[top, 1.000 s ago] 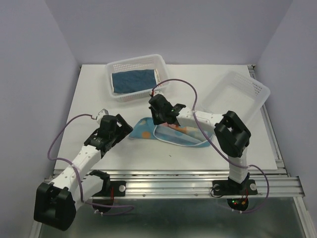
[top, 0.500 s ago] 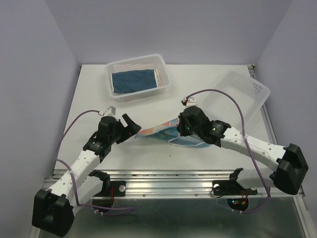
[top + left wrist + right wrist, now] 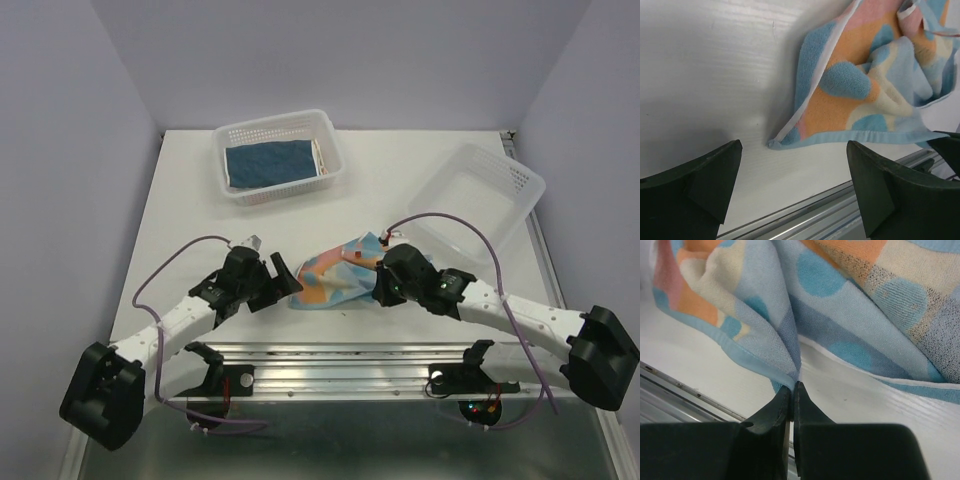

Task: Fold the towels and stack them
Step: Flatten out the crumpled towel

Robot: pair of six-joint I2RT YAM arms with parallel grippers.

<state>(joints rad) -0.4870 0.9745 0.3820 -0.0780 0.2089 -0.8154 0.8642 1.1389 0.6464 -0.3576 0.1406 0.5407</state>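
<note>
A light blue towel with orange and yellow spots lies crumpled near the table's front edge. It also shows in the left wrist view and the right wrist view. My right gripper is shut on the towel's hem at its right side, the pinch visible in the right wrist view. My left gripper is open and empty just left of the towel's near corner, not touching it. A navy towel lies folded in the left white basket.
A white perforated basket stands at the back left. A second, empty white basket stands tilted at the right. The metal rail runs along the table's front edge, close to both grippers.
My right gripper has dragged the towel toward the front edge and bunched it up. My left gripper has moved right and forward, closer to the towel's left corner, staying open.
</note>
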